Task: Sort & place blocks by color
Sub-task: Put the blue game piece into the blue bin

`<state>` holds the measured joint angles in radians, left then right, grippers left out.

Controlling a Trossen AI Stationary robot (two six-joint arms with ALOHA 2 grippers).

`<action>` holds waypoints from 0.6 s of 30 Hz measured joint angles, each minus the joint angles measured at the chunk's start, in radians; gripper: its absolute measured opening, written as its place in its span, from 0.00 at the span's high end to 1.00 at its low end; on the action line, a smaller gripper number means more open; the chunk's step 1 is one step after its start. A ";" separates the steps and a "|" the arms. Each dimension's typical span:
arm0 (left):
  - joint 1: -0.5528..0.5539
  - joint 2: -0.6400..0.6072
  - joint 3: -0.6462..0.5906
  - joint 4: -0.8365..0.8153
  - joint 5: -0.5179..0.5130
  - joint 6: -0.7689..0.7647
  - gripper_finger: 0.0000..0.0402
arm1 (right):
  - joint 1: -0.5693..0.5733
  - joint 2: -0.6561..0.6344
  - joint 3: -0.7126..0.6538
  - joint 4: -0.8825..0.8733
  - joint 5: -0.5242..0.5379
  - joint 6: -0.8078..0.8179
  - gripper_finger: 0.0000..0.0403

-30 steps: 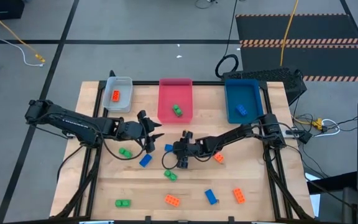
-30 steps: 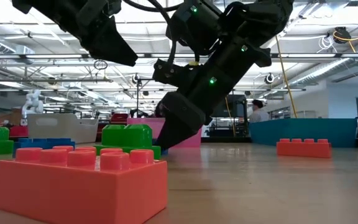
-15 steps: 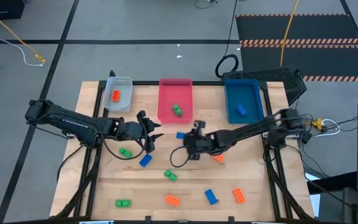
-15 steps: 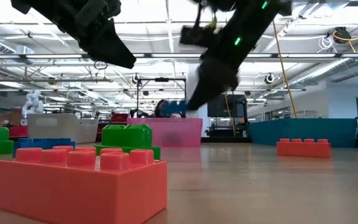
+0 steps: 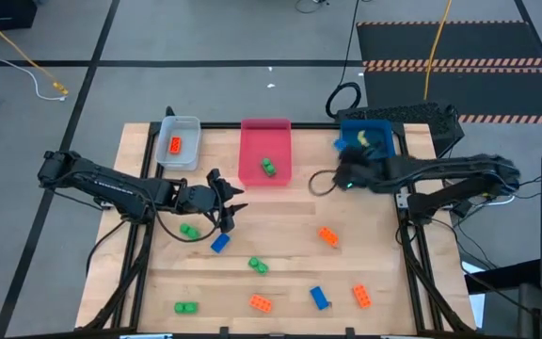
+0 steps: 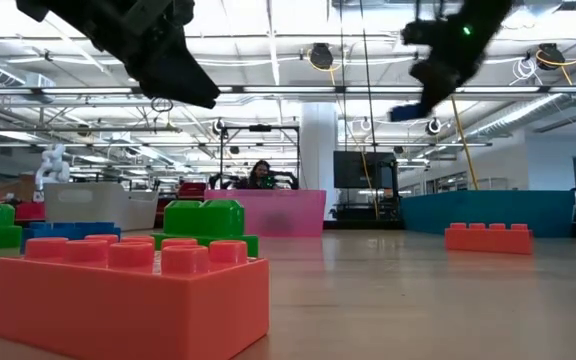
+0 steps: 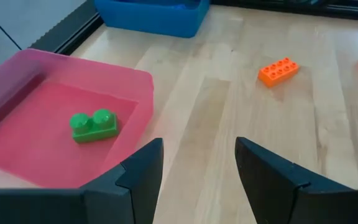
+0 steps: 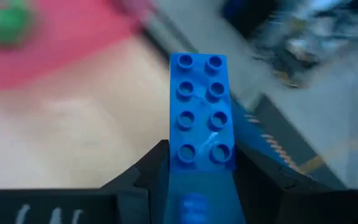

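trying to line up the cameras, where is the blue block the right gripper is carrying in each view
High view: hidden under the right gripper, beside the blue tray.
Low view: blue block in the air, upper right, at the gripper's tip.
Left wrist view: not in it.
Right wrist view: centre, studs up, between the fingers.
Shared landmark: the pink tray, with a green block inside.
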<state>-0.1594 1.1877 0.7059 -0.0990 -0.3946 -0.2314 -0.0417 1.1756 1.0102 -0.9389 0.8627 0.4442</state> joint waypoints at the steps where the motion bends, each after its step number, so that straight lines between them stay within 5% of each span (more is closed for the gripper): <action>1: 0.000 0.000 0.000 0.000 0.000 0.000 0.50 | -0.028 -0.036 -0.033 -0.001 0.008 0.010 0.66; 10: -0.011 0.000 0.000 0.030 0.000 -0.008 0.50 | -0.269 -0.214 -0.271 0.121 -0.094 -0.035 0.66; 18: -0.033 0.000 0.000 0.040 0.000 0.009 0.50 | -0.343 -0.224 -0.304 0.170 -0.164 -0.082 0.64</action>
<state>-0.1921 1.1877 0.7059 -0.0593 -0.3943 -0.2222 -0.3851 0.9515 0.7067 -0.7689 0.6990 0.3617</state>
